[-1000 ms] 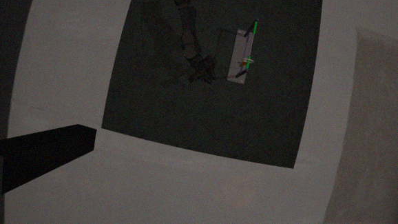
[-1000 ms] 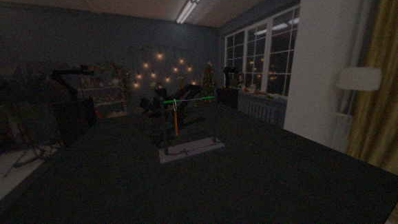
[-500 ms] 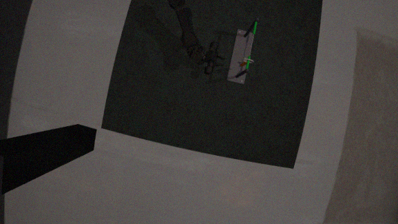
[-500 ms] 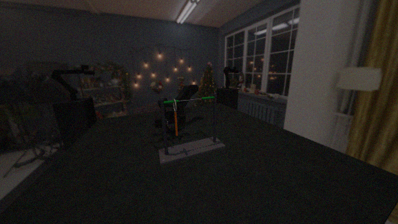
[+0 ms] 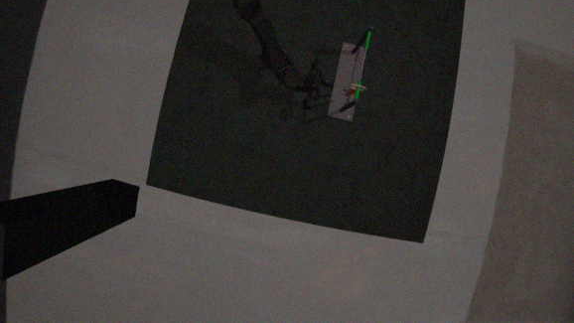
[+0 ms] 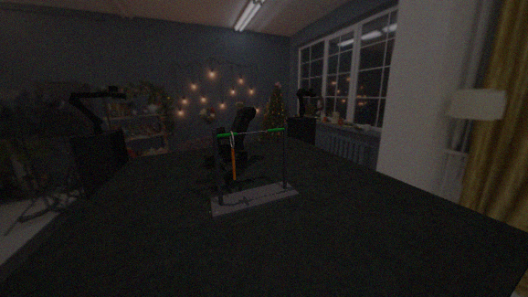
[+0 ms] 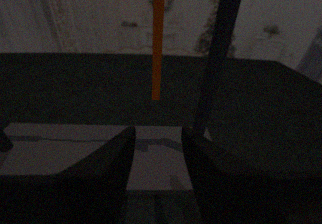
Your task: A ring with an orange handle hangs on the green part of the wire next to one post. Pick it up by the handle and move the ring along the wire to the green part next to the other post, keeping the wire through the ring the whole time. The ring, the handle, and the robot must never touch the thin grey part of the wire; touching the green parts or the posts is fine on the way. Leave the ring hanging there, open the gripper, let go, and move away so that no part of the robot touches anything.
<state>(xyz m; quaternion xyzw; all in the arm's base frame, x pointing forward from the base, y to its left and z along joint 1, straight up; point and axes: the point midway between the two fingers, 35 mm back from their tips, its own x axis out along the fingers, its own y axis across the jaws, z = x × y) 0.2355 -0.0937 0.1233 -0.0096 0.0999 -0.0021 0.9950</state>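
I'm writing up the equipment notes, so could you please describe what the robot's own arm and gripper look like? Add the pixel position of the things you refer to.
The arm (image 5: pixel 270 45) (image 6: pixel 244 119) looks black or very dark, with chunky, block-like links. The pincer (image 5: pixel 325 89) (image 7: pixel 158 132) has two dark, wedge-shaped fingers that narrow toward their tips. I can see no coloured markings; the dim light hides any cables or lettering.

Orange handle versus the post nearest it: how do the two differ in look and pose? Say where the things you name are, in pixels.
The orange handle (image 5: pixel 351 92) (image 6: pixel 234 164) (image 7: pixel 156 55) is bright; the nearest post (image 5: pixel 349 106) (image 6: pixel 217 172) (image 7: pixel 217 70) is dark. The handle hangs with its lower end free, while the post stands on the base plate (image 5: pixel 343 70) (image 6: pixel 256 198) (image 7: pixel 155 172). The handle is shorter than the post. Both are slender and roughly upright.
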